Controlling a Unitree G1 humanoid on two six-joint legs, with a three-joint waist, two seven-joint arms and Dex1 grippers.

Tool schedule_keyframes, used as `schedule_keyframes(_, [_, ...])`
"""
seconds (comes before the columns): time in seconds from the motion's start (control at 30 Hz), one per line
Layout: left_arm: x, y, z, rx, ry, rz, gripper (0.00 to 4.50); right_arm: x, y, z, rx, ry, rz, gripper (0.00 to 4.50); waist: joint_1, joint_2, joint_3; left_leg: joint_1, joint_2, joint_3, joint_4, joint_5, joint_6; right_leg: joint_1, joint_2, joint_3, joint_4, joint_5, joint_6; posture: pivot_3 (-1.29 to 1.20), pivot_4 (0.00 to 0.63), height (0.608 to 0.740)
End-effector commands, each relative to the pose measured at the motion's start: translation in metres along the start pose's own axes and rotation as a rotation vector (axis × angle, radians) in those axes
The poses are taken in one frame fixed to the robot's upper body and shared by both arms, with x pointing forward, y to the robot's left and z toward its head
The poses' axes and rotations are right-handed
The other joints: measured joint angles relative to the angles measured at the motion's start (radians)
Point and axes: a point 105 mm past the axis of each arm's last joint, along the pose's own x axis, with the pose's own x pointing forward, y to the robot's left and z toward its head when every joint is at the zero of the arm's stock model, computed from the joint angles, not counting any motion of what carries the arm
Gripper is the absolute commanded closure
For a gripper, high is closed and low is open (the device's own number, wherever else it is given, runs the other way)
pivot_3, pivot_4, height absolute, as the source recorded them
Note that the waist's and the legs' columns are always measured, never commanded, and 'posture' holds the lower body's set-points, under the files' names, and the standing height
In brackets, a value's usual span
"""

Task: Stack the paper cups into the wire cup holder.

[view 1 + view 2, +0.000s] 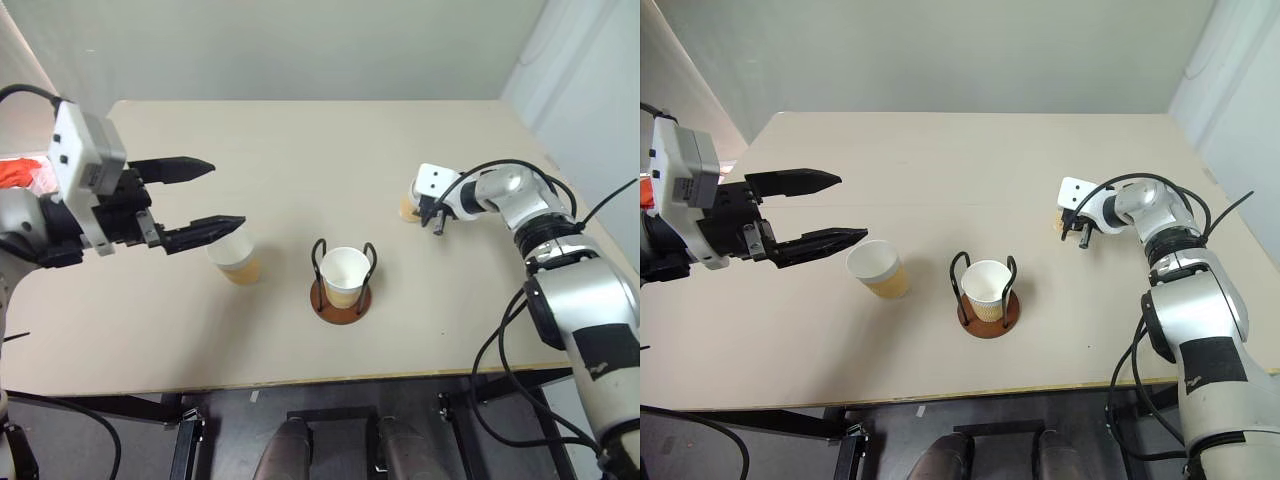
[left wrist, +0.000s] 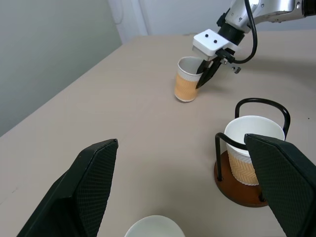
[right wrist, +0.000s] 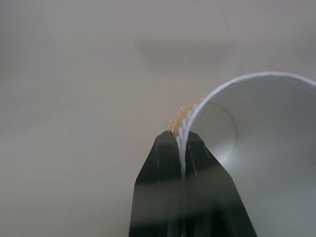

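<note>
Right gripper [image 3: 181, 143] clenched on the rim of the far cup [image 2: 187, 81], one finger inside, one outside, cup upright on the surface [image 1: 300, 160]. Wire cup holder [image 1: 341, 290] sits toward mid-surface from there, already carrying one cup [image 1: 345, 272]. Left gripper [image 1: 205, 195] spread wide, hovering just beside the third cup [image 1: 235, 257].

No text, label, brand, number or sign can be read anywhere — the paper cups [image 1: 236, 258] carry only a plain pale orange band, and the wire cup holder [image 1: 341, 297] and the table [image 1: 300, 170] are unmarked — no lettering on either.
</note>
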Motion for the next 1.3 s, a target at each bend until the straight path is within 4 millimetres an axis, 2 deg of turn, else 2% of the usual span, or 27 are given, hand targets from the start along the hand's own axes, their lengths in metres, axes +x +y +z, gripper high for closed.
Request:
schedule_keyframes(0.03, [-0.005,0.002,0.011,0.051,-0.008,0.016,0.0,-0.041,-0.031,0.049,-0.09,-0.189,-0.032,4.49,0.001,0.0,0.0,0.0,0.0,0.0,0.0,0.0,0.0,0.0,0.0,0.0,0.0,0.0,0.0,0.0,0.15,0.74])
schedule_keyframes(0.1, [-0.005,0.001,0.01,0.044,-0.003,0.0,0.0,-0.064,-0.028,0.077,-0.133,-0.326,0.067,4.49,0.0,0.0,0.0,-0.001,0.0,0.0,-0.001,0.0,0.0,-0.001,0.0,0.0,0.0,-0.001,-0.001,0.0,0.15,0.74])
schedule_keyframes(0.2, [-0.007,-0.008,0.004,0.008,0.04,-0.071,0.0,-0.097,-0.008,0.117,-0.262,-0.498,0.223,4.49,-0.001,0.0,0.0,-0.001,0.0,0.0,-0.003,0.0,-0.001,-0.001,0.001,-0.001,-0.001,-0.004,-0.007,0.0,0.15,0.74])
schedule_keyframes(0.27, [-0.009,-0.018,-0.003,-0.006,0.078,-0.145,0.0,-0.107,0.015,0.136,-0.363,-0.558,0.289,4.49,-0.003,0.0,0.0,-0.001,0.001,0.0,-0.003,0.0,-0.004,0.0,0.003,-0.002,-0.002,-0.006,-0.009,0.0,0.15,0.74])
schedule_keyframes(0.33, [-0.01,-0.019,-0.006,-0.022,0.085,-0.162,0.0,-0.109,0.039,0.146,-0.47,-0.568,0.339,4.49,-0.003,-0.001,-0.001,0.001,0.003,0.001,-0.003,0.001,-0.007,0.002,0.005,-0.002,-0.001,-0.007,-0.011,0.0,0.15,0.74])
schedule_keyframes(0.4, [-0.012,-0.02,-0.008,-0.036,0.09,-0.175,0.0,-0.109,0.06,0.149,-0.545,-0.561,0.39,4.49,-0.003,-0.001,-0.001,0.003,0.007,0.0,-0.002,0.004,-0.015,0.005,0.008,-0.002,-0.001,-0.009,-0.016,0.0,0.15,0.74])
schedule_keyframes(0.47, [-0.016,-0.021,-0.009,-0.043,0.096,-0.19,0.0,-0.106,0.08,0.151,-0.603,-0.555,0.451,4.49,-0.002,-0.001,-0.001,0.003,0.011,0.001,0.0,0.001,-0.012,0.006,0.012,-0.002,-0.001,-0.011,-0.019,0.0,0.15,0.74])
schedule_keyframes(0.5, [-0.017,-0.022,-0.009,-0.048,0.099,-0.198,0.0,-0.105,0.087,0.151,-0.616,-0.555,0.469,4.49,-0.003,-0.001,-0.001,0.003,0.013,0.001,0.002,-0.002,-0.008,0.005,0.014,-0.001,0.0,-0.012,-0.019,0.0,0.15,0.74])
schedule_keyframes(0.63, [-0.021,-0.03,-0.012,-0.07,0.115,-0.246,0.0,-0.095,0.109,0.147,-0.668,-0.529,0.541,4.49,-0.006,-0.001,-0.001,0.007,0.016,0.0,0.003,-0.002,-0.008,0.005,0.018,-0.001,0.004,-0.011,-0.022,0.0,0.15,0.74])
schedule_keyframes(0.8, [-0.019,-0.031,-0.015,-0.071,0.116,-0.245,0.0,-0.083,0.116,0.143,-0.704,-0.491,0.572,4.49,-0.007,-0.002,-0.001,0.011,0.016,0.0,0.003,0.002,-0.007,0.005,0.018,0.001,0.01,-0.012,-0.029,0.0,0.15,0.74])
schedule_keyframes(1.03, [-0.018,-0.032,-0.015,-0.068,0.117,-0.236,0.0,-0.066,0.111,0.139,-0.744,-0.436,0.547,4.49,-0.008,-0.003,-0.001,0.013,0.016,0.0,0.003,0.003,-0.006,0.005,0.019,0.001,0.014,-0.013,-0.033,0.0,0.15,0.74])
schedule_keyframes(1.3, [-0.018,-0.034,-0.015,-0.065,0.116,-0.219,0.0,-0.066,0.115,0.14,-0.831,-0.424,0.572,4.49,-0.008,-0.003,-0.002,0.011,0.016,0.0,0.002,-0.001,-0.007,0.003,0.019,0.001,0.014,-0.014,-0.034,0.0,0.15,0.74])
